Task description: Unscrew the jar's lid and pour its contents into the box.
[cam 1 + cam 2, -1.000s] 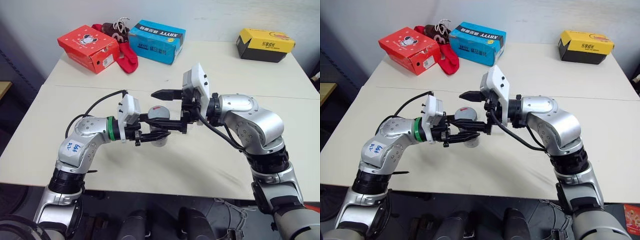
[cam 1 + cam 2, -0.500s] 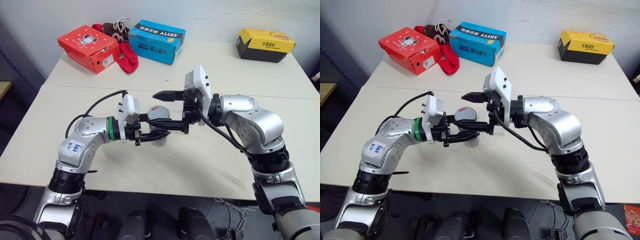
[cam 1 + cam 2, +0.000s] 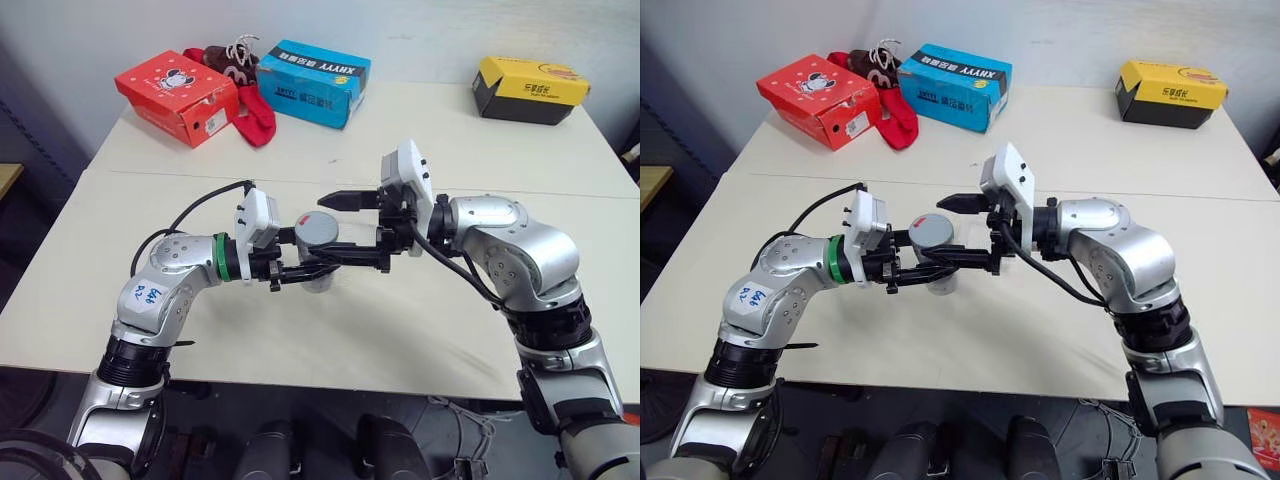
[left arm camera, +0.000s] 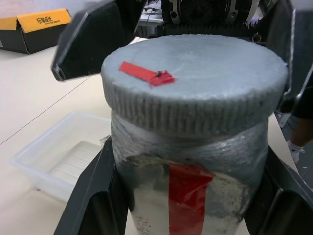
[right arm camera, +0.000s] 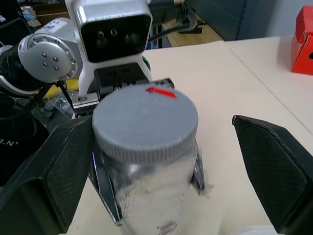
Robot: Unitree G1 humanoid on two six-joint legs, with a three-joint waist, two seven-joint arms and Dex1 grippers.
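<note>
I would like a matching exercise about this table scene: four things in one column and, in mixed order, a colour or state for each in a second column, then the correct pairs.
Column 1
1. lid
2. left gripper
3. right gripper
4. shoe box at the far right of the table

Column 2
A. yellow
B. open, a finger on each side of the lid
C. grey, screwed on the jar, with a small red mark
D. shut on the jar

Pairs: 1-C, 2-D, 3-B, 4-A
</note>
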